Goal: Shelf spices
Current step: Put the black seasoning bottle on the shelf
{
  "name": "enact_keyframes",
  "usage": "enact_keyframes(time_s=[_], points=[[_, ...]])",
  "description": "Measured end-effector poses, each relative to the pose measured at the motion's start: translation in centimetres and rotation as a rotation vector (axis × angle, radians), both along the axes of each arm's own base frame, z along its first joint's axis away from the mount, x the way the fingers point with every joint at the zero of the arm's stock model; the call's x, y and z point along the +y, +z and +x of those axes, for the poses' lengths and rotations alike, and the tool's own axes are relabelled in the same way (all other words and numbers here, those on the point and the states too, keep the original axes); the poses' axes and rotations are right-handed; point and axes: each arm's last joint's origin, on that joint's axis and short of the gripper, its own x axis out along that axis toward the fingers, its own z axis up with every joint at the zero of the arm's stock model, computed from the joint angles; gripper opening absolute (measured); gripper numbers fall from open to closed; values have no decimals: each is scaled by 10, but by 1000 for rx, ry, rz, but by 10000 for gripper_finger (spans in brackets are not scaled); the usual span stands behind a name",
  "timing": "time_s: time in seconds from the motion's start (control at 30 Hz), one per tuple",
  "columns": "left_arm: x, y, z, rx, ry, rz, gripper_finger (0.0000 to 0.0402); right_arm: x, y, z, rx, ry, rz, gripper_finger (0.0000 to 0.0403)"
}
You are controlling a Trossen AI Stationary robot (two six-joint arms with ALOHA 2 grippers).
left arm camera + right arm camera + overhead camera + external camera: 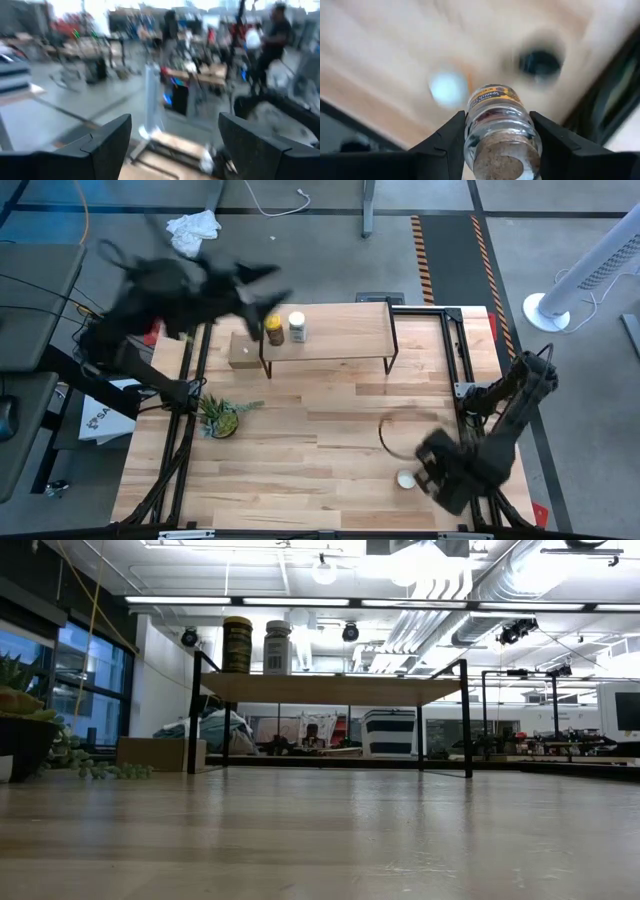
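Observation:
The shelf (330, 330) stands at the table's far side, and a mustard-yellow jar (274, 330) and a white-capped jar (297, 327) stand upright on its plank, toward the left end. My left gripper (268, 285) hovers blurred above and behind those jars. It is open and points level into the room, with nothing between its fingers (112, 137). My right gripper (432, 462) is near the table's right front corner, shut on a tiny clear jar (500, 125) with a yellow label. A dark round thing (540, 62), blurred, lies on the table beneath it. My right gripper pinches the clear jar's glass body just below its cork-coloured top (502, 162), one finger (451, 142) on each side. The fingers come from above, pointing down. The jar hangs upright below them, lifted clear of the table.
A flat white disc (405, 479) lies on the table beside my right gripper. A small cardboard box (243, 350) sits at the shelf's left end, and a potted green plant (222, 417) stands at the left. The middle of the table and the plank's right half are bare wood.

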Motion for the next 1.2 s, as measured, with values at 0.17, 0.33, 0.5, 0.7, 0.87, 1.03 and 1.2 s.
enact_keyframes(time_s=[0.17,0.33,0.5,0.7,0.87,1.03,1.2], points=[[-2,22,-49,-85,35,21,296,-59,53,51,-213,77,-186,168],[-10,23,-67,-76,-11,11,296,-144,75,129,-388,199,-292,168],[-19,16,-60,-7,-57,21,296,-243,74,168,-394,174,-277,168],[-24,11,-49,29,-71,29,296,-317,44,184,-283,127,-217,168],[-26,8,-42,39,-59,19,296,-353,13,191,-198,65,-148,168],[-26,6,-38,42,-20,10,296,-366,7,192,-193,71,-136,168],[-24,6,-38,31,29,-4,296,-366,8,193,-199,151,-157,168]])
